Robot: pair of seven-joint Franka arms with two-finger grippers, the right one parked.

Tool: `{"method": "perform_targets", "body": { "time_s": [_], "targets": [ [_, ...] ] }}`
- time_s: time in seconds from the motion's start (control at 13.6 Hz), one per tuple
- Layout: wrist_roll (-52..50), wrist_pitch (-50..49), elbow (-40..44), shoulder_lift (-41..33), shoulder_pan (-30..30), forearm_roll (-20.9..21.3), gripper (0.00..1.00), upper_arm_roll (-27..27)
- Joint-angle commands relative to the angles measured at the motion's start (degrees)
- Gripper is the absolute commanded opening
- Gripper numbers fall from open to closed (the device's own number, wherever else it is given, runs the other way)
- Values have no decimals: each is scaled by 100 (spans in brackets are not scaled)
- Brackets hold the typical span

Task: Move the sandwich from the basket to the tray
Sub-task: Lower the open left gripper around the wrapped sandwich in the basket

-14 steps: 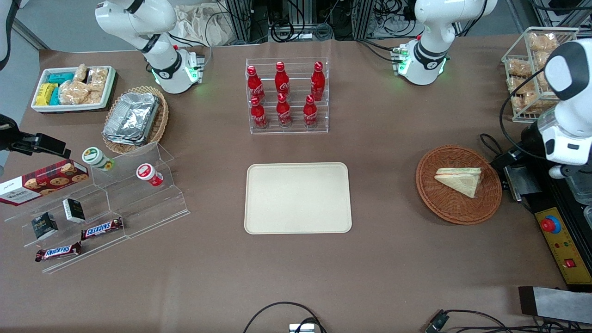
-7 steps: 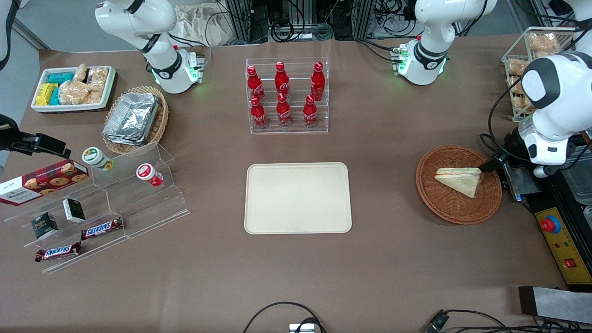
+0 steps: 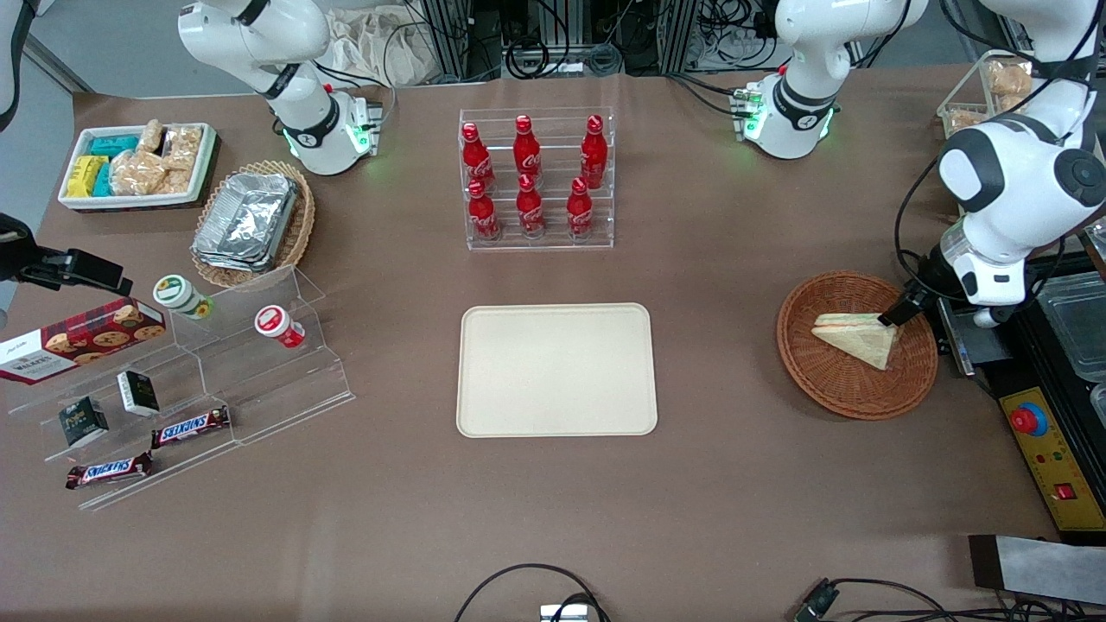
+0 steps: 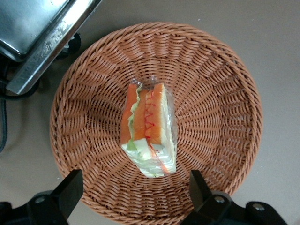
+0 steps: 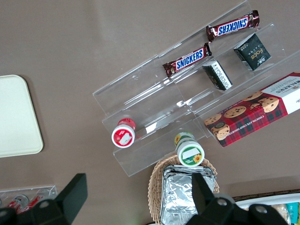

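The sandwich [image 3: 855, 337] is a wrapped triangular wedge lying in the round reddish-brown wicker basket [image 3: 829, 389], toward the working arm's end of the table. In the left wrist view its orange, green and red cut edge [image 4: 149, 129] faces up in the middle of the basket [image 4: 220, 93]. My gripper [image 3: 899, 309] hangs above the basket's rim at the sandwich's thick end. It is open [image 4: 133, 187], with its black fingertips [image 4: 70, 187] spread wider than the sandwich and nothing between them. The cream-beige tray [image 3: 556, 370] lies flat at the table's middle.
A clear rack of red bottles [image 3: 536, 177] stands farther from the front camera than the tray. A metal plate [image 3: 972, 339] and a control box with a red button [image 3: 1041, 441] lie beside the basket. A wire rack of snacks [image 3: 994, 86] stands at the table's corner.
The left arm has swung in from the table's edge toward the basket. Its gripper has come from beside the metal plate to above the basket's rim at the sandwich.
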Motion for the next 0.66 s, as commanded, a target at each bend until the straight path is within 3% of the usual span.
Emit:
{"method": "perform_targets", "body": {
  "time_s": [0.0, 0.59],
  "targets": [
    [-61, 337, -83, 110, 40, -295, 100, -27],
    [-96, 1058, -83, 602, 40, -709, 100, -27]
  ]
}}
